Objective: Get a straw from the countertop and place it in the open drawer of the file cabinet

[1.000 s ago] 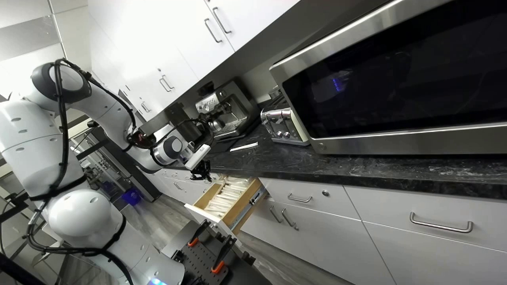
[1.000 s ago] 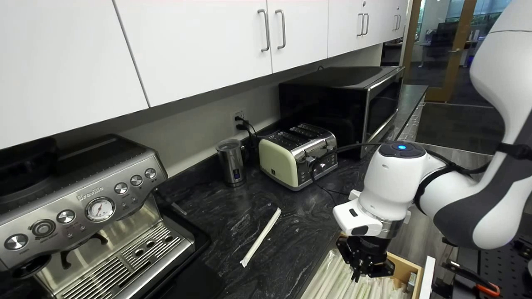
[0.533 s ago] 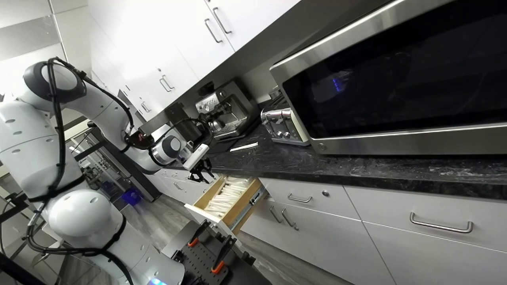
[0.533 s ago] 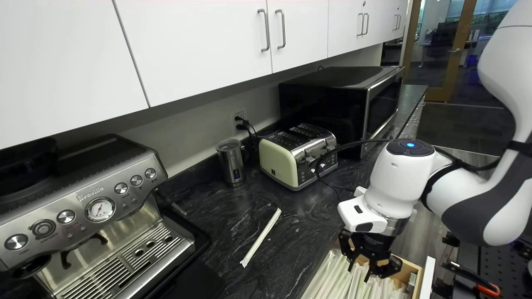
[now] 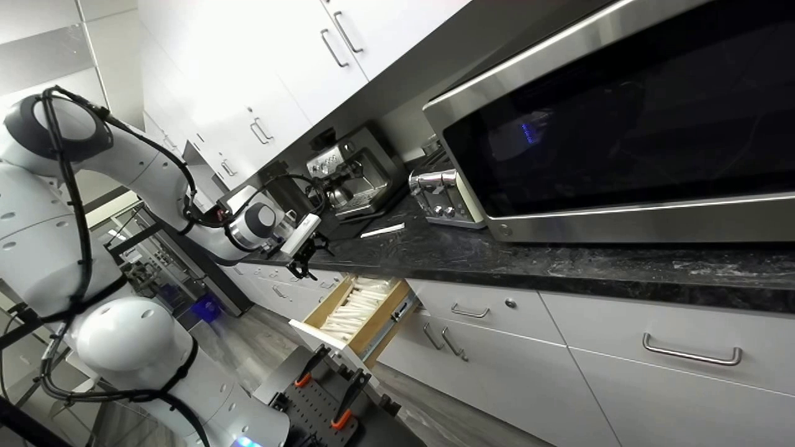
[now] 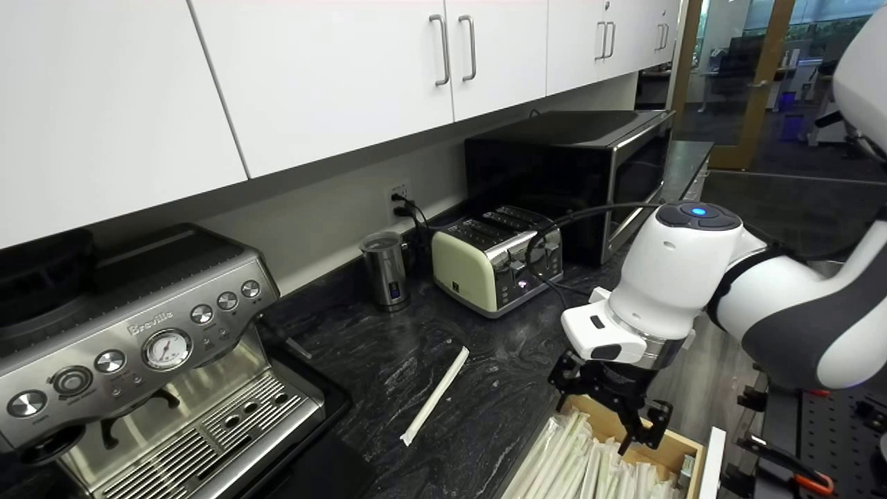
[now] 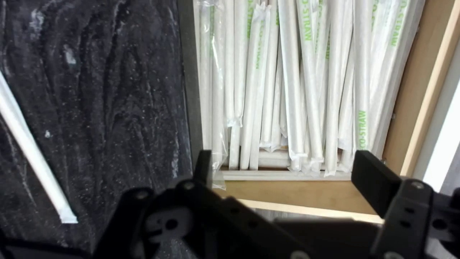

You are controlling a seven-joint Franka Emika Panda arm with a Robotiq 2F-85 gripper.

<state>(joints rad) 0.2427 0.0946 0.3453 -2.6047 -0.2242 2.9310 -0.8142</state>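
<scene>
"Breville" on espresso machine (image 6: 156, 374); green "CO-STRAW" on straw wrappers (image 7: 362, 79) in drawer (image 7: 298, 189).

Black, White, Green

The desk (image 7: 107, 108) is black, with wavy grey veins and pale specks. The loose straw (image 7: 31, 151) is white. The drawer (image 7: 298, 191) has light wood-coloured sides and a white front; some white straws (image 7: 312, 90) there bear green letters. The fingers (image 7: 375, 183) are black.

Wrist view: close, aimed down at drawer (image 7: 305, 192). In an exterior view: tilted, near microwave (image 5: 621, 149), facing along table (image 5: 435, 251); in an exterior view: near espresso machine (image 6: 159, 367), facing roughly opposite. Both share toaster (image 6: 488, 267).
</scene>
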